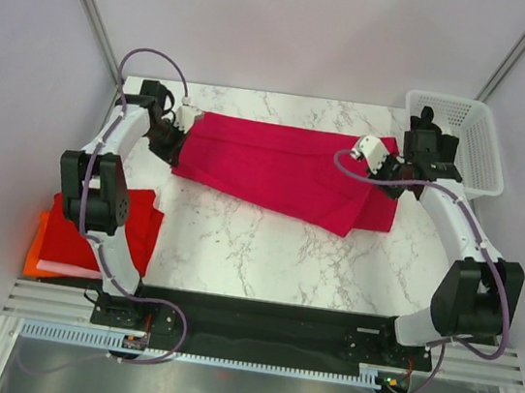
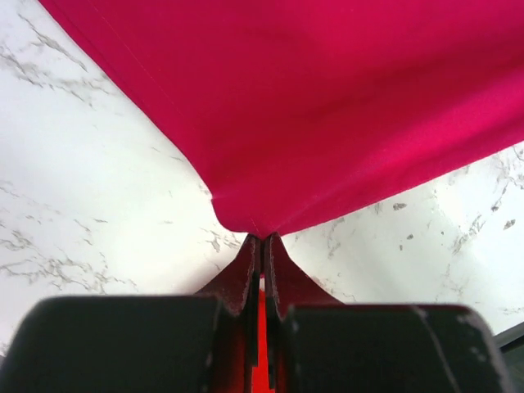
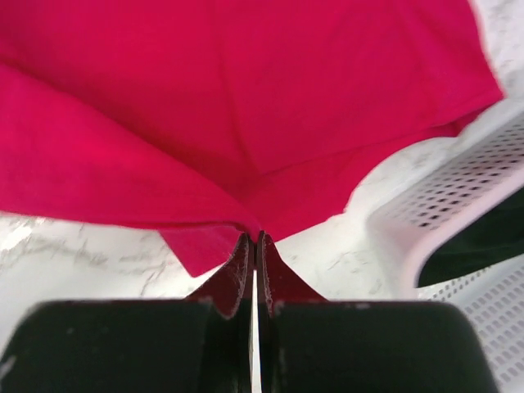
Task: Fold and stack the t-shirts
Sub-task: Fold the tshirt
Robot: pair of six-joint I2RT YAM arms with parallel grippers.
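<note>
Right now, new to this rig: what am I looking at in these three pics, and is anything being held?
Two robot arms are bolted at the near edge of a marble table. The overhead picture comes from a fixed camera above and behind them; the other two come from cameras on each wrist, looking along its own fingers. A crimson t-shirt lies spread across the far half. The left gripper is shut on one of its corners, and the right gripper is shut on its edge at the other end. Red and orange shirts sit piled at the left edge. A white basket stands far right.
</note>
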